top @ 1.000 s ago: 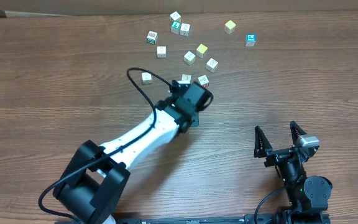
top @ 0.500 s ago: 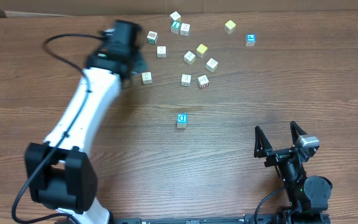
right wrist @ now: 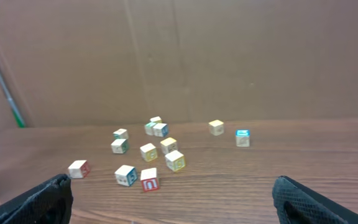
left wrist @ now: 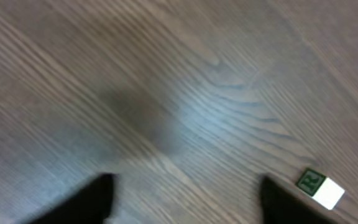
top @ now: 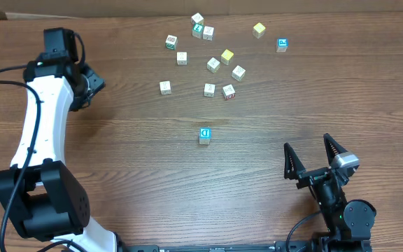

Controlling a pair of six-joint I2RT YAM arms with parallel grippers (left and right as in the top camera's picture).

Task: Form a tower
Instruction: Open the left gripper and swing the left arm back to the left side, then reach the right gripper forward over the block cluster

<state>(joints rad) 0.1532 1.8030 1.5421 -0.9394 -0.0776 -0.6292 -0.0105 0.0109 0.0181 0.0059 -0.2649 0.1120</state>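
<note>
Robot lab setup: wood-grain table [top: 292,105], plain cardboard backdrop [right wrist: 260,56], loose letter cubes [top: 213,64].

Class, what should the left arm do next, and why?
Probably swing the open left gripper toward the nearest loose cream wooden letter cube: it holds nothing, and there is no tower of cream letter cubes yet.

even bright light, soft shadows, heavy blur and pale glare on the table [left wrist: 222,124] in left wrist view
</note>
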